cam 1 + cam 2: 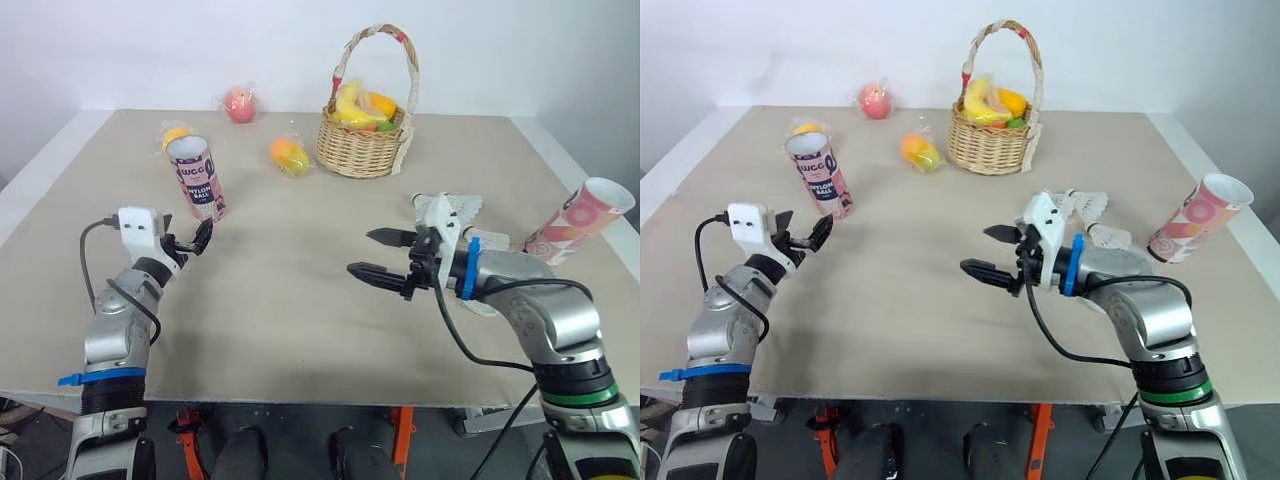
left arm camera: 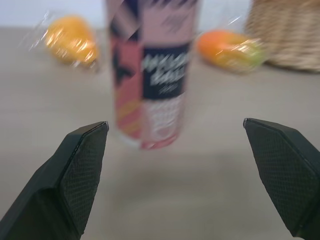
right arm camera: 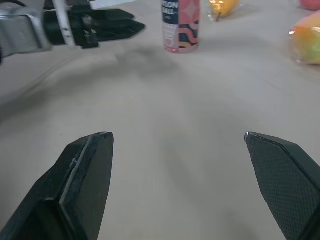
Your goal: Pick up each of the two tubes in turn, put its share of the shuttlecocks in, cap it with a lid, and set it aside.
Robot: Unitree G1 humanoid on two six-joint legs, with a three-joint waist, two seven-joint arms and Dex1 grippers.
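- Tipping is my first worry. The near tube [image 1: 196, 178] stands upright on the table [image 1: 300, 300], open end up, just ahead of my left tool [image 1: 197, 238]. That tool's fingers are spread wide, and the left wrist view puts the tube between them. If one finger lands first, or I close too high on the body, I judge the light tube gets shoved over rather than gripped.
- Rolling would follow: a toppled tube could run into the wrapped fruit [image 1: 290, 155] or off the left edge.
- Edge trouble on the other side: the second tube [image 1: 580, 220] stands upright close to the table's right edge, mouth pointing up. A careless sweep of the right arm could knock it off.
- Feathers are fragile. My right tool [image 1: 360, 251] hangs over bare table, fingers spread and holding nothing. The shuttlecocks [image 1: 462, 207] lie just behind its wrist, so backing up blind could crush or scatter them.
- Collision is possible, since both tools point toward the middle; reaching with both at once risks a clash.
- Clutter matters less: the basket [image 1: 362, 140] sits at the far side, well apart from both tools.
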